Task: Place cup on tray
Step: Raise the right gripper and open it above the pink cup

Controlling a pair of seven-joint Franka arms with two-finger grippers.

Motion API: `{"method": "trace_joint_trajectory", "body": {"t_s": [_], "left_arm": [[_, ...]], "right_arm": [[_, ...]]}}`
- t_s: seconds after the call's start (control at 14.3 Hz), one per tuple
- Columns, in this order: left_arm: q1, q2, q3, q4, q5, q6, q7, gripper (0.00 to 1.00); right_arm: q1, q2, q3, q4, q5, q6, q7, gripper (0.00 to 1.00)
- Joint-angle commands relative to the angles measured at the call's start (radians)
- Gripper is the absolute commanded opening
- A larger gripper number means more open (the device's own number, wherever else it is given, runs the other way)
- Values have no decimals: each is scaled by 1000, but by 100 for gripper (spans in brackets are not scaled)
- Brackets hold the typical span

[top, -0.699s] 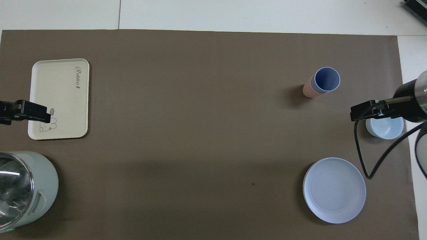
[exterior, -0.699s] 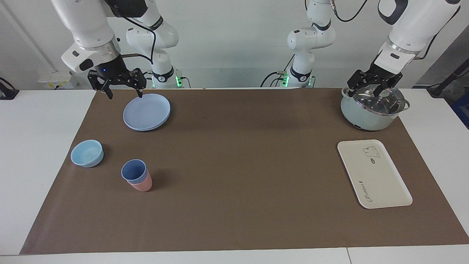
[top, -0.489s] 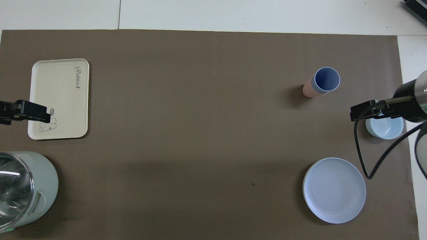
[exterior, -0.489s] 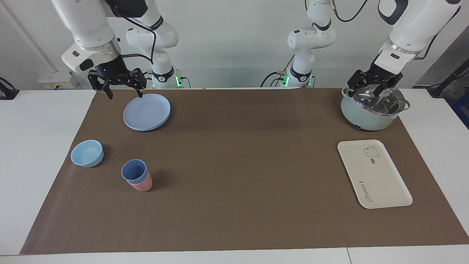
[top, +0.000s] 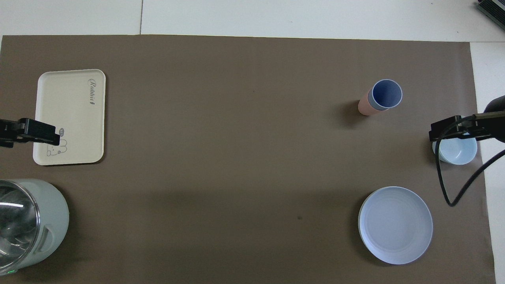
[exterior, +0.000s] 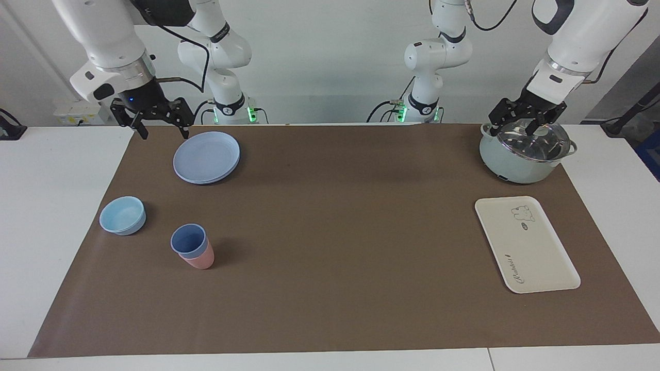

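The cup (exterior: 188, 240) sits nested in a pink cup (exterior: 202, 259), untouched; right gripper (exterior: 160, 135) jaws wide high above the table, left gripper (exterior: 522, 125) jaws wide over the pot (exterior: 525, 150).

The pot (top: 27, 225) is cut off in the overhead view.

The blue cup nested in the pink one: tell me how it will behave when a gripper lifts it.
The blue cup looks like thin plastic, so probably light and stiff. It sits nested in the pink cup, which may cling and rise with it. The pair stands upright in the facing view, but a sideways nudge could tip it. Its smooth tapered wall may slip.
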Motion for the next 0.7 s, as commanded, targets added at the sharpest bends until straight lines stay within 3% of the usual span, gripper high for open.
{"method": "trace_joint_trajectory", "body": {"t_s": [0.0,0.28,0.63], "left_arm": [[3,-22,4,-18,-11,-8,14,100],[3,-22,4,-18,-11,-8,14,100],[3,-22,4,-18,-11,-8,14,100]], "right_arm": [[-48,-22,7,-30,7,56,98,87],[-123,-10,5,-30,90,79,408,88],[-212,110,5,1,223,144,681,90]]}}
